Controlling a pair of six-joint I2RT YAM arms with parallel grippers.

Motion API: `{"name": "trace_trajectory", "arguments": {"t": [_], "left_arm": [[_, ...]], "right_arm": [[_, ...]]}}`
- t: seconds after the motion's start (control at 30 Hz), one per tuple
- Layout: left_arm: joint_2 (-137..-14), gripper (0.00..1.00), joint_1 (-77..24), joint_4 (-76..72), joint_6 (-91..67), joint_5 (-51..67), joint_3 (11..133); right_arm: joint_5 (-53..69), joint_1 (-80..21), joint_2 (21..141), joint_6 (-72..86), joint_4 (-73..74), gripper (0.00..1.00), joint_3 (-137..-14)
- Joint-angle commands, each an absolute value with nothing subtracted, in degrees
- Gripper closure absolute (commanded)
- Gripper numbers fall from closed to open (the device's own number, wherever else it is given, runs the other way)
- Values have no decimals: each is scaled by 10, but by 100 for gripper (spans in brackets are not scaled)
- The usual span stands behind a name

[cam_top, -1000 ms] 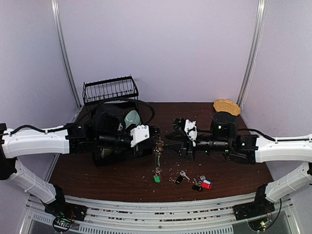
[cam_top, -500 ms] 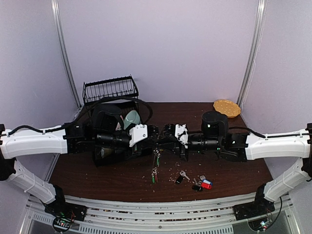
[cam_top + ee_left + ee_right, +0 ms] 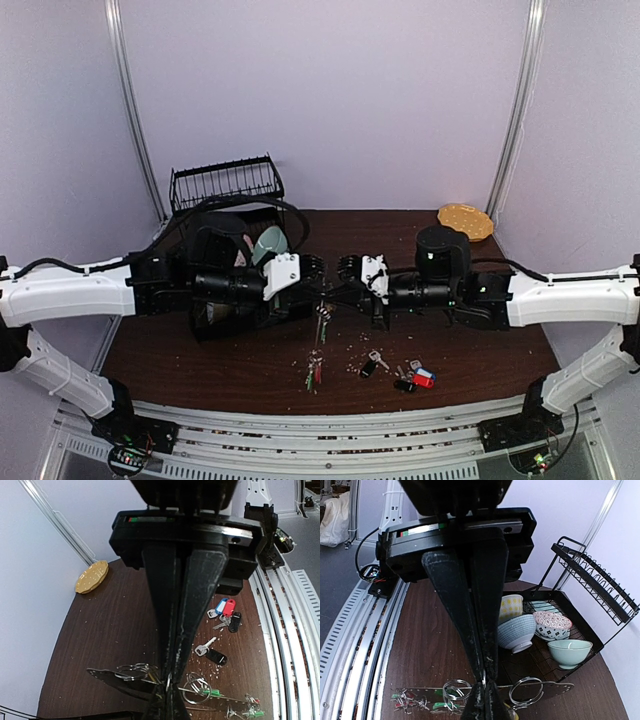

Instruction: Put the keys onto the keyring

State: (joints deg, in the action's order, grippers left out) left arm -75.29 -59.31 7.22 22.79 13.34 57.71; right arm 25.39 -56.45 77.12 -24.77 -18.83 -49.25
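My left gripper (image 3: 316, 282) and right gripper (image 3: 338, 283) meet tip to tip above the table's middle. Both are shut on the same thin silver ring, seen edge-on between the tips in the left wrist view (image 3: 168, 681) and the right wrist view (image 3: 483, 679). From it hangs a dark flat strip (image 3: 547, 686) with several split rings and keys with green (image 3: 317, 375) and red tags. A black-tagged key (image 3: 368, 367) and a cluster of red-, blue- and black-tagged keys (image 3: 420, 377) lie loose on the table. No large wavy loop shows.
A black wire dish rack (image 3: 226, 185) with several bowls (image 3: 517, 632) stands at the back left, behind the left arm. A tan scalloped plate (image 3: 465, 220) lies at the back right. Crumbs dot the brown table (image 3: 200, 365). Slotted metal rails (image 3: 330, 425) run along the near edge.
My right gripper has moved left and closed on the ring that the left gripper holds. The hanging bunch has swung slightly left. The loose keys have not moved.
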Motion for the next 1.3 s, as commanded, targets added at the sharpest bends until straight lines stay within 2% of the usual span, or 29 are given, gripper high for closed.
{"name": "trace_trajectory", "arguments": {"t": [0.0,0.07,0.1,0.23,0.4,0.67,1.07,1.27], "left_arm": [[-718,96,-572,-21,194,162,544],[-709,82,-551,-53,174,201,523],[-707,80,-547,-64,168,212,519],[-720,78,-546,-58,167,224,531],[-719,70,-546,-54,181,263,538],[-726,72,-546,-26,211,305,551],[-717,59,-525,26,259,329,559],[-730,63,-530,-15,219,304,556]], "right_arm": [[293,-559,739,-244,-195,100,-498],[311,-558,733,-235,-215,100,-491],[316,-558,734,-232,-223,100,-491],[316,-558,741,-225,-229,100,-496],[309,-557,743,-223,-234,100,-497],[303,-557,748,-217,-240,100,-502],[306,-553,744,-214,-239,100,-501],[305,-551,738,-187,-262,100,-491]]}}
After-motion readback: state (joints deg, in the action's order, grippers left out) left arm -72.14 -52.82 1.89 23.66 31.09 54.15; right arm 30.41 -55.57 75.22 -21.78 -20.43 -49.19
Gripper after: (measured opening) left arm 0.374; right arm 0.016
